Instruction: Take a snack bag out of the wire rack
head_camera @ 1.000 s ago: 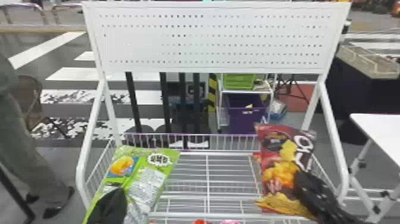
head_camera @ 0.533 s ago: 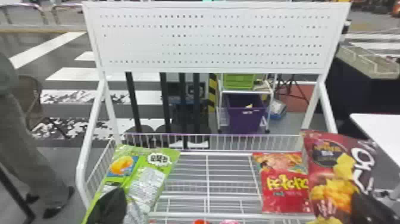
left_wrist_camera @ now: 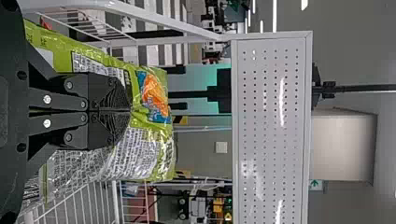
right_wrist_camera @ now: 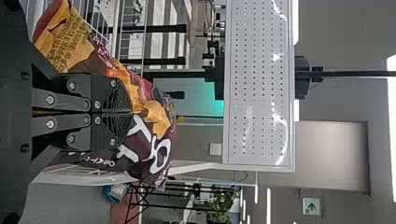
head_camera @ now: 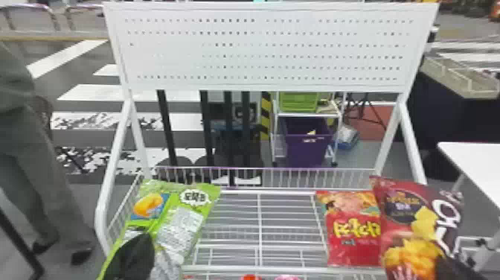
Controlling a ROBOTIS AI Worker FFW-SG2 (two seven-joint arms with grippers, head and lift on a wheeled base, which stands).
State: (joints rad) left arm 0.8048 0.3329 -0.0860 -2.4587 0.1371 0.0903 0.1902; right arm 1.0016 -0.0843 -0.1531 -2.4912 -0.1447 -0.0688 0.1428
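"At the right side of the wire rack [head_camera: 259, 219], head view: dark red snack bag [head_camera: 403, 223], in the right gripper [head_camera: 449, 266]. State of the tool?"

"Fingers closed, with the bag pinched at their tips. Right wrist view: the right gripper [right_wrist_camera: 133, 112] has film bunched around the pads; yellow chips and white lettering are visible on the bag."

"Is that bag clear of the rack?"

"Cannot tell. It overlaps the right side of the frame in the head view, and its lower end runs past the bottom edge. Upper end is roughly upright."

"Left side?"

"Green snack bag [head_camera: 182, 219], tilted, at the rack's left side wall. The left gripper [head_camera: 143, 240] is at its lower part. Left wrist view: the left gripper [left_wrist_camera: 130, 111] has its fingers together on the bag, which is creased around them."

"Other contents?"

"One bright red snack bag [head_camera: 353, 234] with yellow lettering, in the right part of the rack; its right edge is behind the dark red one. Bare wires lie between it and the green bag."

"Surroundings?"

"White perforated panel [head_camera: 260, 48] above the rack; purple bin [head_camera: 307, 150] beyond, on a small cart; white table [head_camera: 476, 167] to the right."
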